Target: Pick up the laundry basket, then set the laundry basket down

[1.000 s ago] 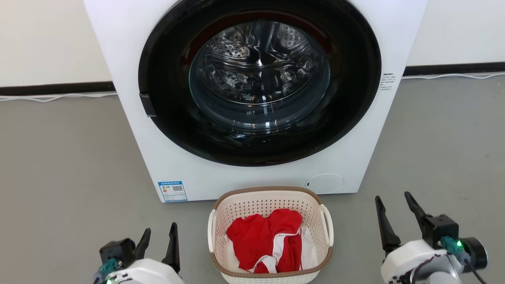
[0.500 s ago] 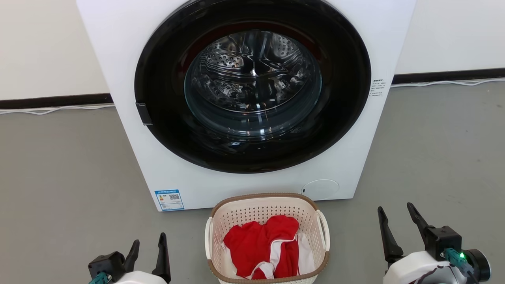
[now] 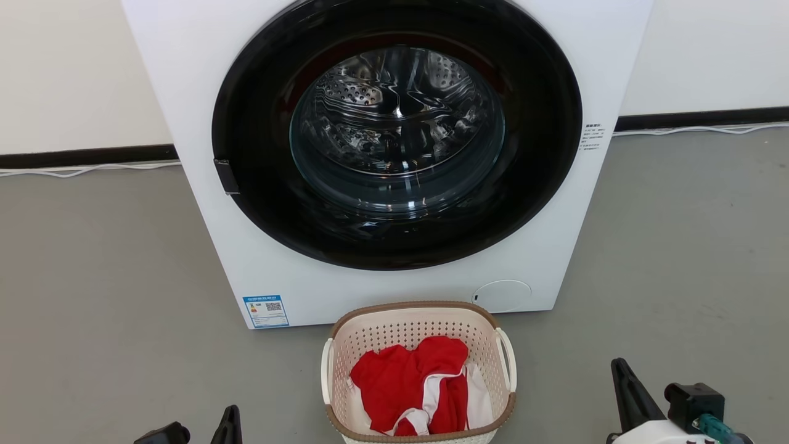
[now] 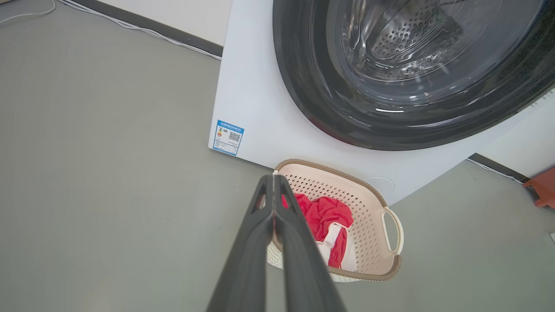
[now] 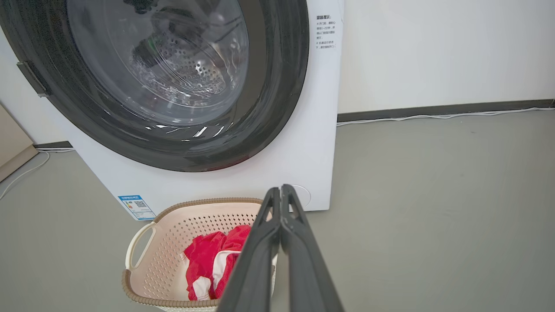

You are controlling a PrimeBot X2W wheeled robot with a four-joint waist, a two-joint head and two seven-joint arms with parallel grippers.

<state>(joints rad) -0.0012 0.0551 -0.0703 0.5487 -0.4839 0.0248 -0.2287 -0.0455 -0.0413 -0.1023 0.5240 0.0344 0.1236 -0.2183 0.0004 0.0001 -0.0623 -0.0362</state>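
The laundry basket (image 3: 412,306), cream perforated plastic with a brown rim and white side handles, stands on the grey floor just in front of the washer. A red and white garment (image 3: 407,376) lies inside it. My left gripper (image 3: 232,409) is low at the basket's left, well apart from it, its fingers pressed together on nothing. In the left wrist view the shut left gripper (image 4: 272,177) points at the basket (image 4: 360,208). My right gripper (image 3: 616,364) is at the basket's right, also apart. In the right wrist view it (image 5: 279,188) is shut and empty beside the basket (image 5: 173,242).
A white front-loading washer (image 3: 382,290) with its dark round door (image 3: 542,185) closed rises right behind the basket. A white cable (image 3: 80,168) runs along the wall's foot. An orange-brown object (image 4: 542,188) stands on the floor to the washer's right. Open grey floor lies on both sides.
Both grippers have gone from open to shut, holding nothing, and have sunk lower in the head view. The basket has stayed where it was.
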